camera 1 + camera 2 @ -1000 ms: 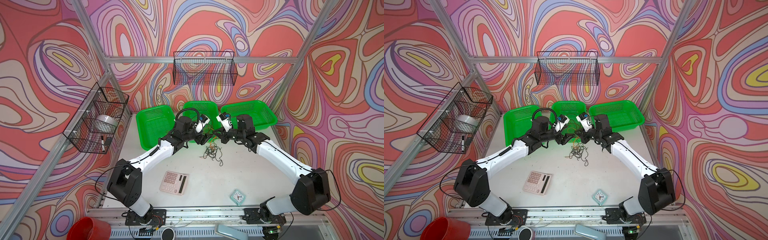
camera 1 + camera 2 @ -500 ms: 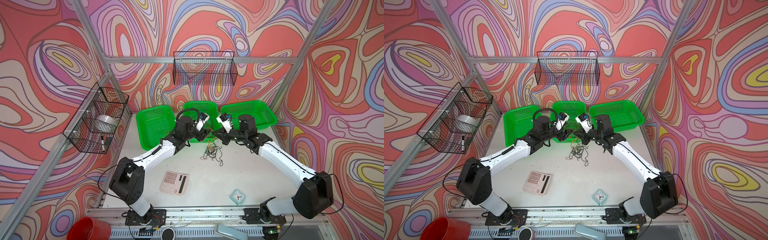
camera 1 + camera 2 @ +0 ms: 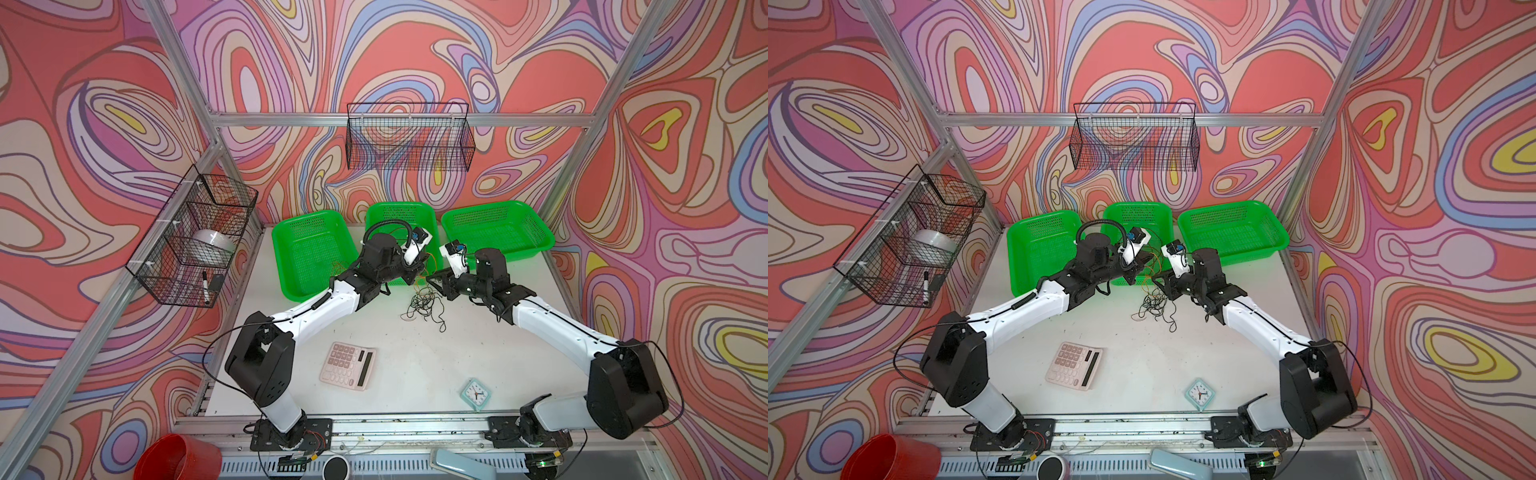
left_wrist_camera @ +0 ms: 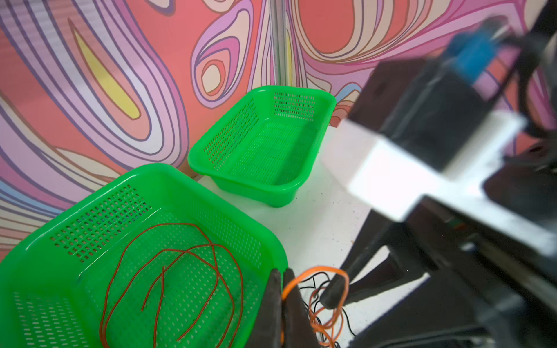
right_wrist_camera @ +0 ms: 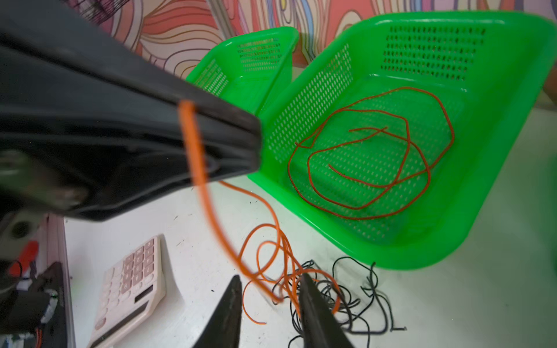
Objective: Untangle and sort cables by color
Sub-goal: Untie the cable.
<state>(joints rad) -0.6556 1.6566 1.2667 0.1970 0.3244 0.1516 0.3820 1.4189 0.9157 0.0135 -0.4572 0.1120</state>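
The cables are hair-thin, very light and completely soft. They keep no shape, they slide over each other, and 1 loop pulled quickly can drag the whole heap with it. I judge the best place to take hold is a free stretch a little away from the knot. The wire should sit deep between the pads, because so thin a wire may slip out at the tips.

The left gripper (image 5: 254, 141) has its jaws pressed together on the orange cable (image 5: 208, 192). The wire comes out a little behind the fingertips and hangs down from there to the table (image 5: 452, 301).

The right gripper (image 5: 271, 280) is lower, close under the left gripper. Its jaws stand apart with a clear gap and clamp nothing. The lower orange loops lie in this gap and curl around 1 of its fingers, which they seem to touch. Just beyond that finger the black cables (image 5: 355, 304) lie in a heap, mixed with the orange loops.

The red cable (image 5: 370, 153) lies coiled alone in the green basket (image 5: 509, 126), just past the left gripper's tips.
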